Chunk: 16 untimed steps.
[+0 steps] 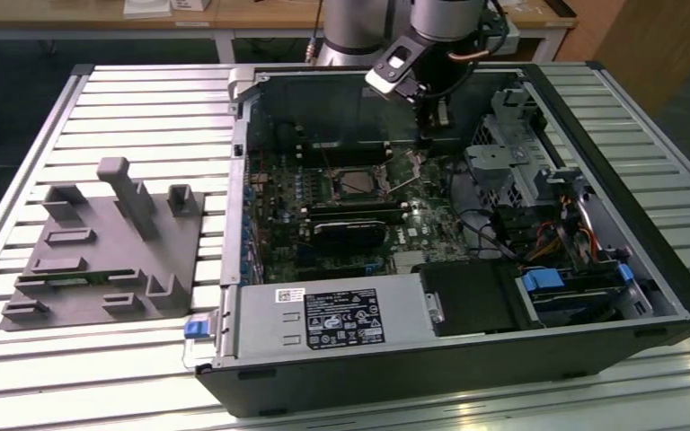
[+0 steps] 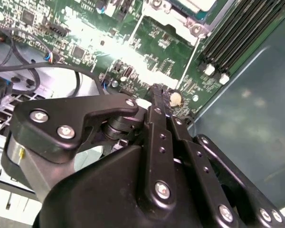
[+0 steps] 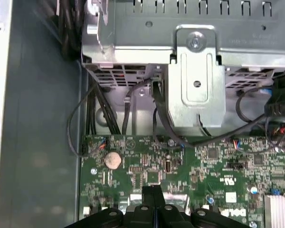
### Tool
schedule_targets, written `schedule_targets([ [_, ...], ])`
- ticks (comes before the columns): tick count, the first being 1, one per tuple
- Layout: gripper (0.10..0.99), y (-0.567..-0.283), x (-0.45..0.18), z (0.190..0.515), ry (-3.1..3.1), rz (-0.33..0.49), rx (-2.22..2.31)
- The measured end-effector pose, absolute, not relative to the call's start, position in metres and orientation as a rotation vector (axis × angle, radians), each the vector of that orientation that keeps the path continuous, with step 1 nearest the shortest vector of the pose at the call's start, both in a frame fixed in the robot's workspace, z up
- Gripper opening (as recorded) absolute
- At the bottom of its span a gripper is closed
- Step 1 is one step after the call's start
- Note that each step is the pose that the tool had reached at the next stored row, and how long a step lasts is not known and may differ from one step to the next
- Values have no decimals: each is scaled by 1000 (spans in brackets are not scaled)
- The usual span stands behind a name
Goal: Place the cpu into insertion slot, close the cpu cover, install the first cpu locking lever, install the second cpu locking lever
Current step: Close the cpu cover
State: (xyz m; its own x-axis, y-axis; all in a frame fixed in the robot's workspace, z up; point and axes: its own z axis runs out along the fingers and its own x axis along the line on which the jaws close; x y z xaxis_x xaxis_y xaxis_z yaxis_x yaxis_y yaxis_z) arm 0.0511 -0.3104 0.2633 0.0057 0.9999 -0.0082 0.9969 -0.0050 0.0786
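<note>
- In the exterior view, you are looking at an open computer case (image 1: 441, 377) lying on a slatted table (image 1: 141, 108). A grey fixture (image 1: 105, 242) is sitting beside it, toward the exterior view's left.
- The gripper (image 1: 426, 139) is reaching down into the case. Its tip is hanging just beside the insertion slot (image 1: 355, 186), on the exterior view's right of it.
- The cpu cover (image 1: 334, 185) is lying flat as a silvery frame around the slot's dark centre. You cannot tell whether the cpu is sitting beneath it.
- In the second wrist view, the gripper (image 2: 157, 90) is showing its jaws pressed together with nothing visible between them. Its tip is hovering close over the green motherboard (image 2: 147, 42), near the silvery cover and alongside the long memory slots (image 2: 237, 28).
- In the first wrist view, the gripper (image 3: 153, 191) is again showing its jaws meeting along one line. It is pointing over the board near a coin cell battery (image 3: 113, 160), with the metal drive cage (image 3: 194, 61) standing beyond.
</note>
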Motion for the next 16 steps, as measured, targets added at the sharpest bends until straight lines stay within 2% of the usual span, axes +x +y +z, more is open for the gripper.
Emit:
schedule_targets([
  [16, 106, -310, 72, 239, 2185, 43, 2197],
])
